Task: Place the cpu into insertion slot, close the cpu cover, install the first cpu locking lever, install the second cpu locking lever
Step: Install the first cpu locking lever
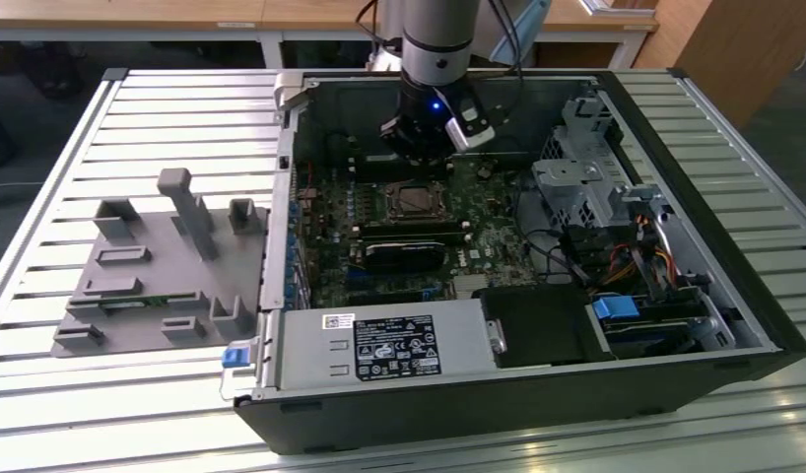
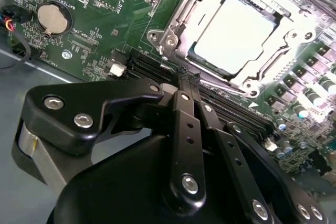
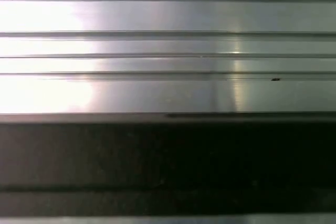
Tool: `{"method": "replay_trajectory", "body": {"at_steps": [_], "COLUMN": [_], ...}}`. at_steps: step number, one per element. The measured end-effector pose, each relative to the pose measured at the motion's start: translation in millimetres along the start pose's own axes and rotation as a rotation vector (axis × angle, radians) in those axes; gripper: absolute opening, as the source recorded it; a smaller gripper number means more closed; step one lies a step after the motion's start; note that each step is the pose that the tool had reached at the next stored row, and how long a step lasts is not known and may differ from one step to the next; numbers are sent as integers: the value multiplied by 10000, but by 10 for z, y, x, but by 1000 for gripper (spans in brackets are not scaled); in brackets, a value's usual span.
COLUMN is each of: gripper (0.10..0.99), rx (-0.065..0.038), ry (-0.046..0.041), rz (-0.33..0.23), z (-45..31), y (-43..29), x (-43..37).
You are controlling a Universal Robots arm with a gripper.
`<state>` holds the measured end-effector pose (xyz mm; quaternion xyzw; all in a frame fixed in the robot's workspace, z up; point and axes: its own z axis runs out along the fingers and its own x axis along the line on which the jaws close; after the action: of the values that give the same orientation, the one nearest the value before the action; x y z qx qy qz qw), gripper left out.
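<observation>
- Nearest in the exterior view is the open computer case (image 1: 508,394), lying on its side on a ribbed metal table (image 1: 61,128); its silver power supply (image 1: 376,347) sits along the near edge.
- To the exterior view's left, a grey parts holder (image 1: 160,266) sits on the table beside the case.
- Further in, on the green motherboard (image 1: 376,222), is the insertion slot (image 1: 413,201).
- In the second wrist view the cpu (image 2: 236,32) is already lying in the slot, pale face up, with the cpu cover (image 2: 181,22) framing its edges. Can't tell if the levers are latched.
- Farthest, the gripper (image 1: 427,158) hangs just past the socket, above the board. In the second wrist view its black fingers (image 2: 186,129) look pressed together, holding nothing.
- A coin battery (image 2: 53,17) sits well off from the socket.
</observation>
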<state>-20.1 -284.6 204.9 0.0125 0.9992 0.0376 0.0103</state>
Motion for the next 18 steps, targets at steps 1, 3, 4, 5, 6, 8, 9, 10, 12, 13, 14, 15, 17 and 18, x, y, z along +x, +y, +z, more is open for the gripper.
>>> {"method": "replay_trajectory", "body": {"at_steps": [1, 3, 4, 5, 6, 8, 9, 10, 12, 13, 14, 15, 17, 18], "gripper": [106, 106, 106, 106, 106, 106, 106, 106, 106, 106, 106, 106, 106, 106], "rx": [0, 0, 0, 0, 0, 3, 3, 1, -2, 0, -1, -2, -3, -3], "ry": [0, 0, 0, 0, 0, 2, 2, 1, -1, 0, -1, -1, -2, -1], "rz": [0, 0, 1, 2, 1, 0, 1, 1, 0, 0, 0, 0, 0, 0], "z": [9, 27, 34, 40, 44, 46, 46, 47, 47, 43, 41, 39, 39, 39], "y": [0, -1, -2, -2, -3, -3, -3, -3, -2, -3, -2, -2, -2, -2], "x": [-2, -7, -8, -8, -9, -9, -10, -10, -10, -10, -11, -11, -11, -11]}}
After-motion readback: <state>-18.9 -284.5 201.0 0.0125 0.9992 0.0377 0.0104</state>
